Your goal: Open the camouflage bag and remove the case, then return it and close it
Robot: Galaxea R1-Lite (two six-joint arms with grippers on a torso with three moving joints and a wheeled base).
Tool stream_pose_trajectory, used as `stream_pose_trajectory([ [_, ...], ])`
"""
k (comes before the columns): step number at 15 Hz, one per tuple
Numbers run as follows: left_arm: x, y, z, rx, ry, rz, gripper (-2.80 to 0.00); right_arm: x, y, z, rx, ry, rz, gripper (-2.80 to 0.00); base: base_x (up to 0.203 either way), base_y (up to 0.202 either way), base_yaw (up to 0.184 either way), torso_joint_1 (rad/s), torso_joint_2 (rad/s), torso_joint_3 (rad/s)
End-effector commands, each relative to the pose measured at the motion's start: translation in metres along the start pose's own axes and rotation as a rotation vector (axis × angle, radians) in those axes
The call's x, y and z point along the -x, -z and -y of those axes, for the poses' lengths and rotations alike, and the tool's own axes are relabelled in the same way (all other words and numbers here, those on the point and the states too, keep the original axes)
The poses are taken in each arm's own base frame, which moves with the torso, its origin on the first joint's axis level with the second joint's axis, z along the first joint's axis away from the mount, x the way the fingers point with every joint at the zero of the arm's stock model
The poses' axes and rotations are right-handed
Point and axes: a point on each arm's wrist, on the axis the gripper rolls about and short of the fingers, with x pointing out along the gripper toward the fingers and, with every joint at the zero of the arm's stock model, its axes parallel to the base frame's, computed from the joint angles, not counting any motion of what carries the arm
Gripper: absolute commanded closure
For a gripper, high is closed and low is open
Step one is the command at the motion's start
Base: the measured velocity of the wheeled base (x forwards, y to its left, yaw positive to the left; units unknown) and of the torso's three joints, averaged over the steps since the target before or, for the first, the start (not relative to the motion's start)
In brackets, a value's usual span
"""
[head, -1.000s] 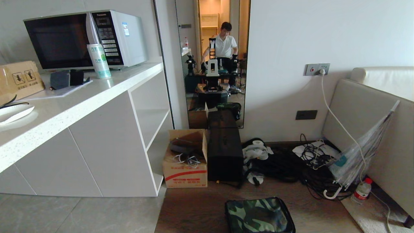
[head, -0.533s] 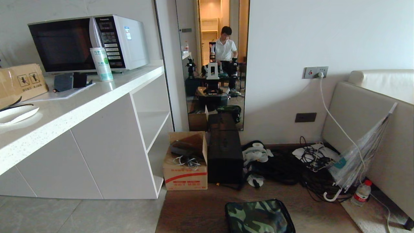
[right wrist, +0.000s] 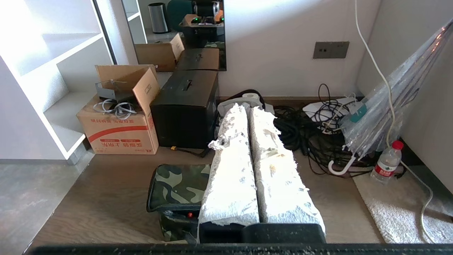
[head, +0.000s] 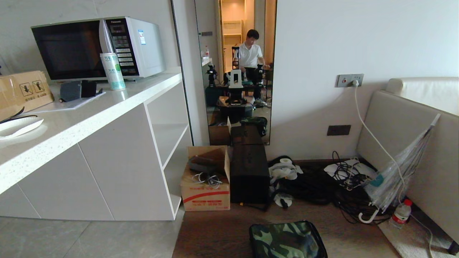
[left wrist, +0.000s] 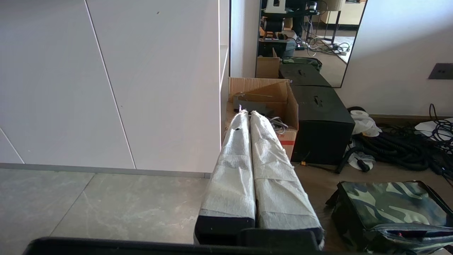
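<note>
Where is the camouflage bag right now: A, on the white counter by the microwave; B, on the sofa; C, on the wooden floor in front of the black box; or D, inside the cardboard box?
C: the camouflage bag lies on the wooden floor, nearer the robot than the black box, which stands beside the cardboard box.

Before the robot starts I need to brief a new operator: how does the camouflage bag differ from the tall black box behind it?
The camouflage bag is low and soft with a green patterned top; the black box is tall, rigid and plain black. The bag lies alone out on the brown floor; the box stands against the mirror wall beside a cardboard box. Both rest on the floor, untouched.
</note>
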Motion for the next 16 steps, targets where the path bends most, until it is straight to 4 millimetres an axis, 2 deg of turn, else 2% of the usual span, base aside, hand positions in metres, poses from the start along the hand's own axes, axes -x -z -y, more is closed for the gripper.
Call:
stream_pose_trajectory([
  [1, 0.0, 0.0, 0.0, 0.0, 0.001, 0.0, 0.0, -0.0003, 0.0005, 0.0, -0.001, 0.0, -0.005, 0.0, 0.0, 0.0, 0.0, 0.0, 0.0, 0.0],
  [16, 0.0, 0.0, 0.0, 0.0, -0.001, 0.0, 0.0, -0.0002, 0.0006, 0.0, 0.001, -0.002, -0.004, 0.0, 0.0, 0.0, 0.0, 0.0, 0.0, 0.0],
])
